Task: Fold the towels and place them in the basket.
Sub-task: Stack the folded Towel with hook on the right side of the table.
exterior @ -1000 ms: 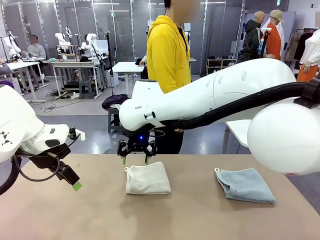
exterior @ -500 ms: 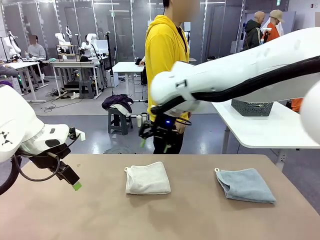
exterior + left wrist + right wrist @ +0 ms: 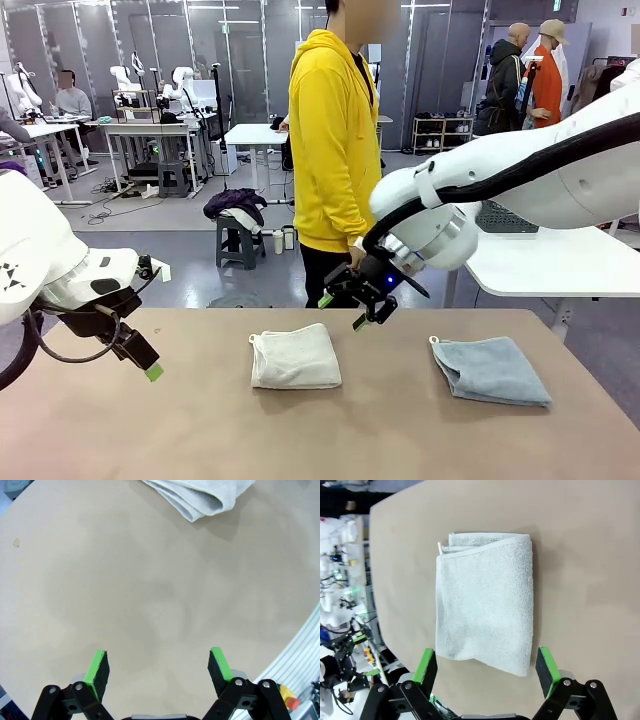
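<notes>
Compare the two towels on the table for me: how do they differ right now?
The cream-white towel lies near the table's middle; the grey-blue towel lies toward the robot's right. The open right pincer hangs above the table beside the cream-white towel, with the grey-blue towel farther off. Both lie folded flat on the table, and neither is gripped.

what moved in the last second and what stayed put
The right tool swung from above the cream towel toward the robot's right, now hanging open and empty between it and the blue towel. Nothing was grasped or released. Both folded towels and the open left tool stayed put.
</notes>
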You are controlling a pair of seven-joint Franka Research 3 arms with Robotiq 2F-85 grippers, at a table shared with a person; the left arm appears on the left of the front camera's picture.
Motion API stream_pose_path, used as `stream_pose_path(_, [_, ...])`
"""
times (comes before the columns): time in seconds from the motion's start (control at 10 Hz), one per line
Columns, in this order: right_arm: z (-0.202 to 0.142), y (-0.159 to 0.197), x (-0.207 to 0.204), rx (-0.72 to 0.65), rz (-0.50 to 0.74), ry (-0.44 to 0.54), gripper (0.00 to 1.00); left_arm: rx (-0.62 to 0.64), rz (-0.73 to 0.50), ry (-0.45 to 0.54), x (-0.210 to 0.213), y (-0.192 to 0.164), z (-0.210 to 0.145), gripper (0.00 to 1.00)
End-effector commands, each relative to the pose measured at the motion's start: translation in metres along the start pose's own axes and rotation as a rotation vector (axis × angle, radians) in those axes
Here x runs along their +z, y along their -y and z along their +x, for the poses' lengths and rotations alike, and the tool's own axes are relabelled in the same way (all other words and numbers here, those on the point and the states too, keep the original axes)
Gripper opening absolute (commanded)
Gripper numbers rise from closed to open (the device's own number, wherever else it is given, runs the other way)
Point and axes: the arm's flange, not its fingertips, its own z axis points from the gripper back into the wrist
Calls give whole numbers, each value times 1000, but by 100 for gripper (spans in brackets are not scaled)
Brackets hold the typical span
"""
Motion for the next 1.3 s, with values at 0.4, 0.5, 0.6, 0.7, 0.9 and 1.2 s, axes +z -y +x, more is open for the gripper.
stream_pose_path(0.4, [2, 48, -29, -42, 246, -30, 100, 8, 12, -10, 0, 0, 2, 100])
stream_pose_path(0.5, [4, 51, -34, -48, 259, -31, 100, 8, 12, -10, 0, 0, 2, 100])
stream_pose_path(0.6, [5, 54, -39, -55, 262, -28, 100, 8, 12, -10, 0, 0, 2, 100])
stream_pose_path(0.7, [7, 58, -40, -64, 265, -27, 100, 8, 12, -10, 0, 0, 2, 100])
stream_pose_path(0.9, [9, 64, -47, -72, 268, -34, 100, 8, 12, -10, 0, 0, 2, 100])
stream_pose_path(1.2, [13, 63, -62, -81, 265, -56, 100, 8, 12, -10, 0, 0, 2, 100])
